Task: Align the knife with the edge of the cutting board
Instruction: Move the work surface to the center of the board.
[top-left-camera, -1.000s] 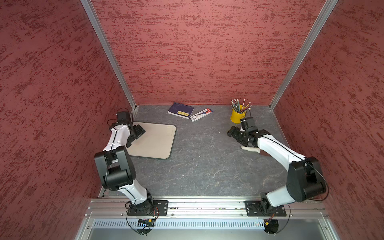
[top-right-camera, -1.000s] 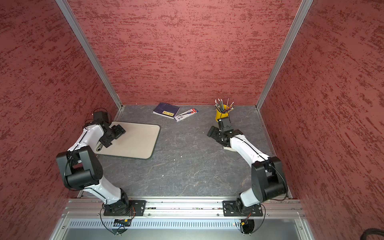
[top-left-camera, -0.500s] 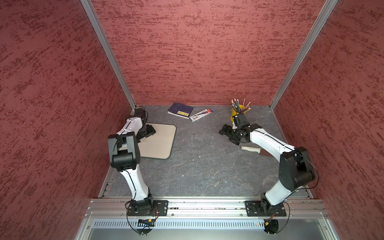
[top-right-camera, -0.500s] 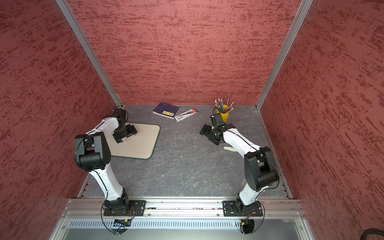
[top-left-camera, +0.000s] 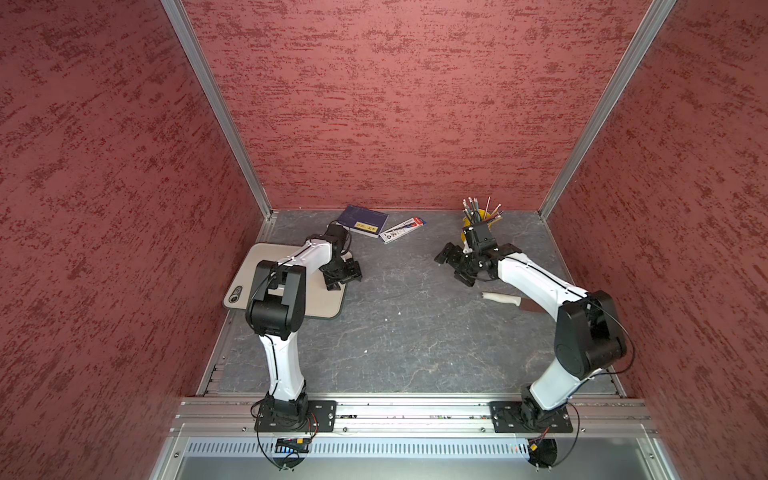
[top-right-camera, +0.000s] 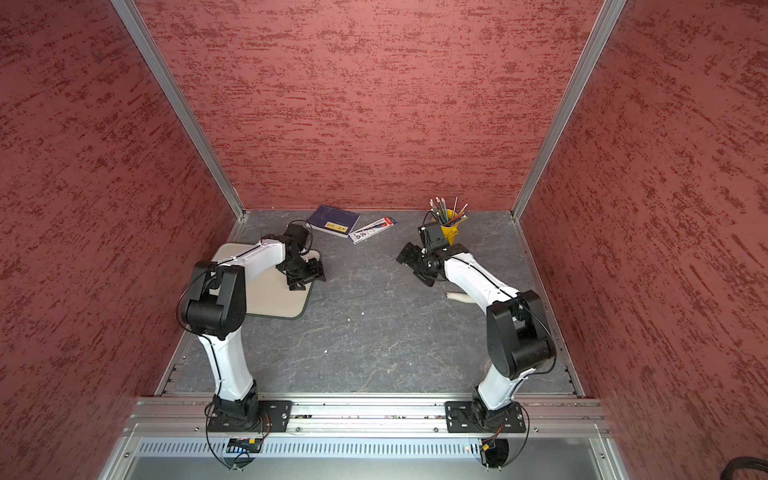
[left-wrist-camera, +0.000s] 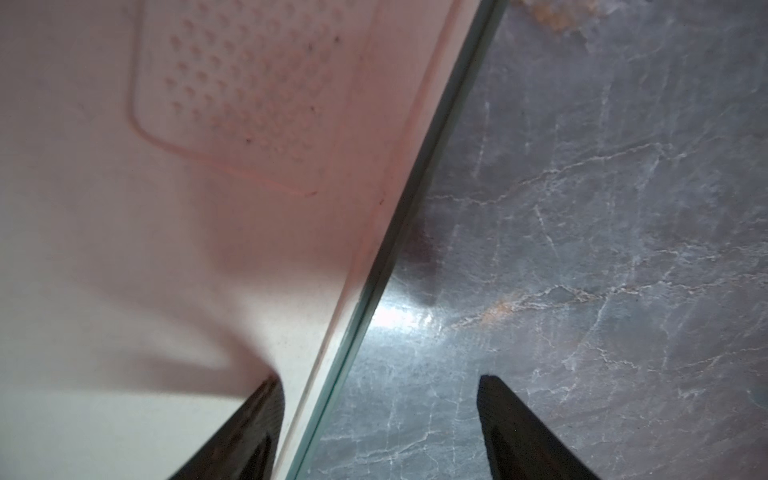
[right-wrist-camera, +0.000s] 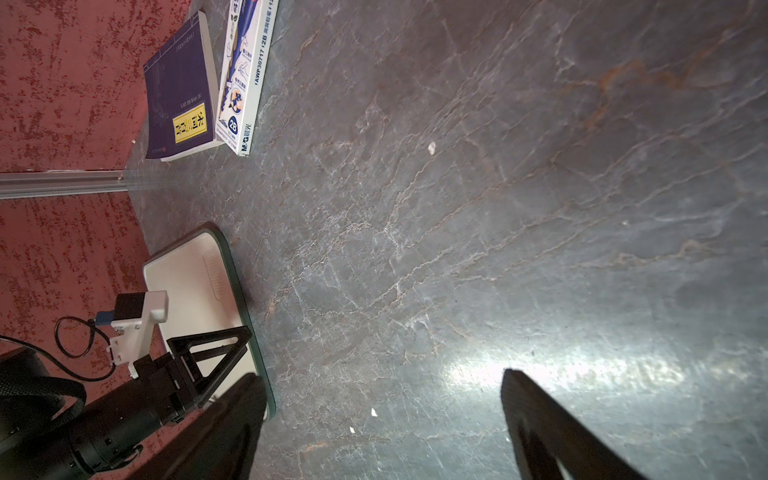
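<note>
A grey marbled bench (top-left-camera: 415, 332) is enclosed by red textured walls. The cutting board (top-left-camera: 324, 298) is laid at its far left, with the dark oval mark at the near left corner. The left pincer (top-left-camera: 344, 277) is held over the board's right edge, the jaws apart and nothing gripped. In the left wrist view, one finger (left-wrist-camera: 249, 436) is seen over the board and the other over the bench.

The knife (top-left-camera: 500, 297) is lying at the right, well apart from the board, its blade partly hidden under the right arm. The right pincer (top-left-camera: 454, 266) is held wide and empty above the bench.

A blue booklet (top-left-camera: 362, 220), a pencil box (top-left-camera: 402, 229) and a yellow cup (top-left-camera: 483, 216) are placed along the far wall.
</note>
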